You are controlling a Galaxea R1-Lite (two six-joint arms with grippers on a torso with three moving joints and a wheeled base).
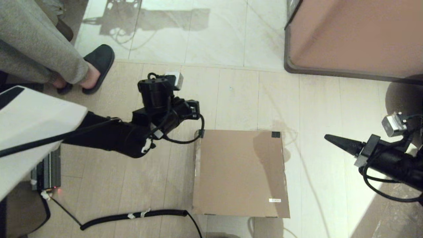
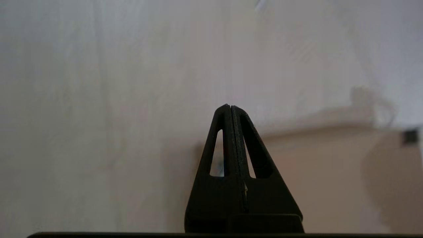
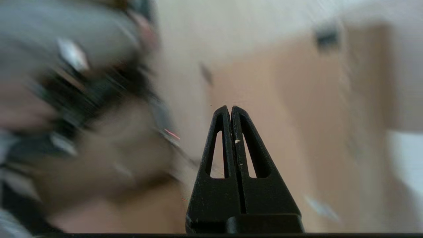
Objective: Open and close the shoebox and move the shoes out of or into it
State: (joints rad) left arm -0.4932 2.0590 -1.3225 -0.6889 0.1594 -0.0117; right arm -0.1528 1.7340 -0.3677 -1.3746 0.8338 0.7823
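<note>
Shoebox [image 1: 239, 173] lying closed on the floor [image 1: 231, 92], left gripper [image 2: 230, 107] beside its far left corner, fingers together, right gripper [image 1: 327, 137] well right, fingers together

The small white label [image 1: 274, 200] on the shoebox [image 1: 239, 172] lid is unreadable.

A person's slippered feet [image 1: 94, 67] (dark slippers) and a coiled cable [image 1: 132, 215].

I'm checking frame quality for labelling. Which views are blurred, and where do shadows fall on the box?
Right wrist view: smeared background, sharp right gripper. Left wrist view: soft background behind the left gripper. Head view: sharp, with a shadow over the shoebox lid's right part.
</note>
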